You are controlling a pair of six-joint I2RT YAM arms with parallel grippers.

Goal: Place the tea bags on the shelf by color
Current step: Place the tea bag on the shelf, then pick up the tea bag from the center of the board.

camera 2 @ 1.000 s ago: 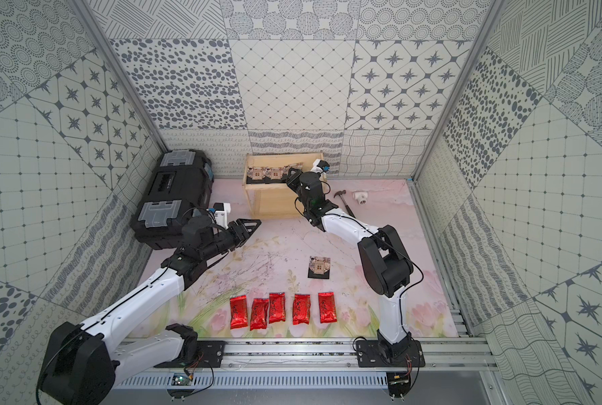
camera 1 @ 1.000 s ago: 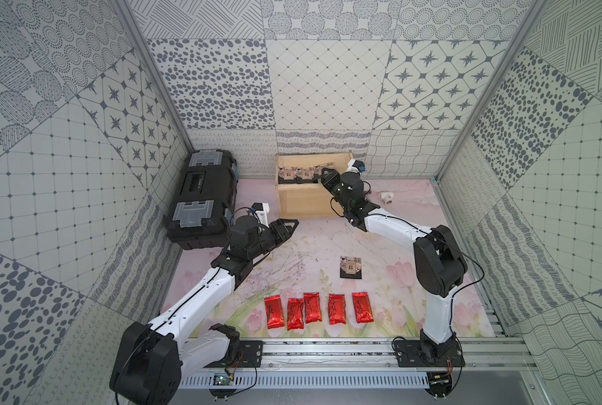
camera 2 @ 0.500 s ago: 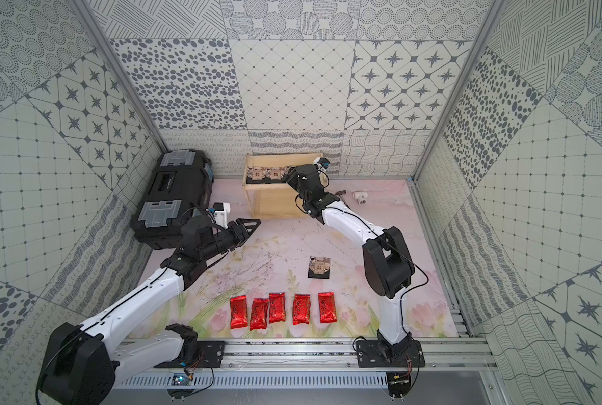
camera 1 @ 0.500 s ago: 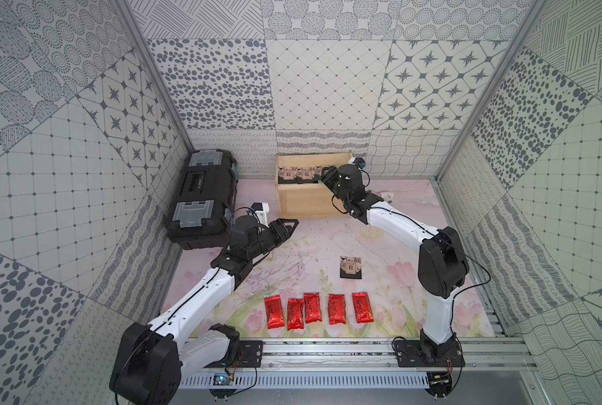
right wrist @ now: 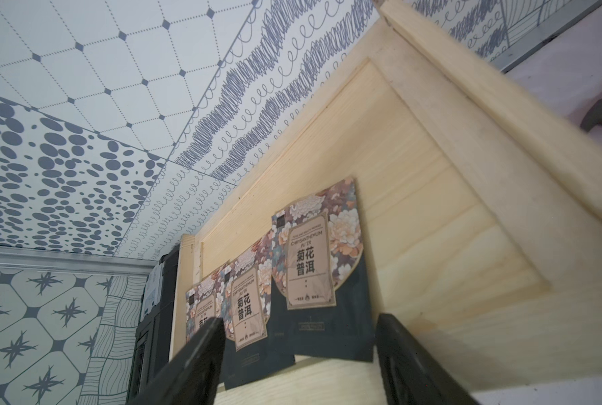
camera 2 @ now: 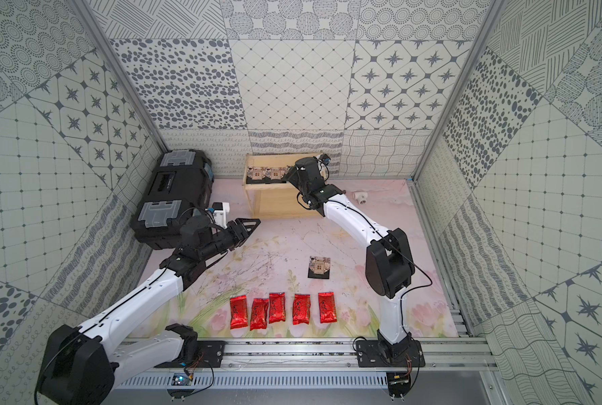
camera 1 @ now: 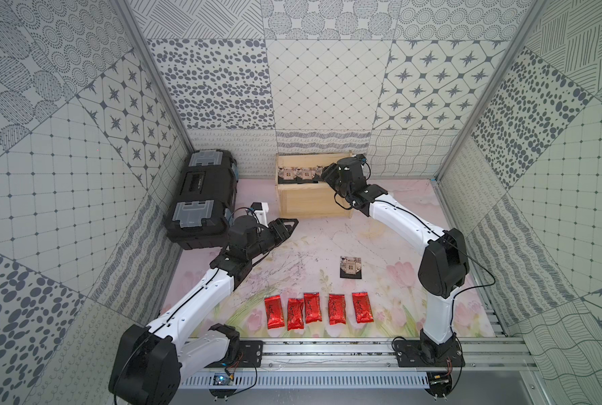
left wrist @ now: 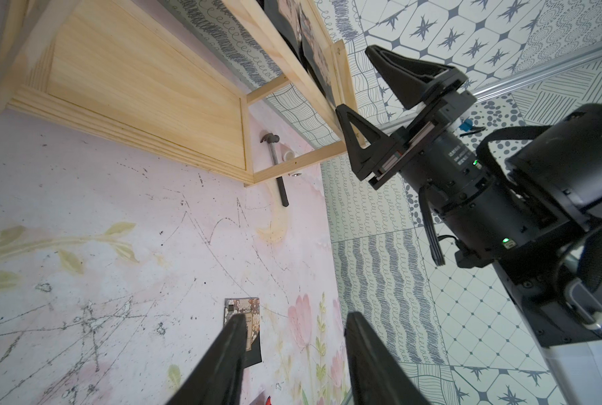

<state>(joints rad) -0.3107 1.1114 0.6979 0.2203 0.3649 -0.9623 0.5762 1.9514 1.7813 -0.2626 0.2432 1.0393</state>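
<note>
Right jaws spread wide and empty at the shelf top; left jaws part-open, empty, hanging above the table.
Three black tea bags lie label-up on the shelf's top board in an overlapping row. In the right wrist view the end packet shows in the gap between the right jaws; contact cannot be told, and the left wrist view shows nothing clamped between them. A fourth black tea bag lies flat on the table, alone, right of centre. Five red tea bags sit in a row near the table's front edge, the second and third from the left touching. The left jaws point toward the shelf, just beside the black toolbox by the left wall. A hammer lies on the table by the shelf's right end.
</note>
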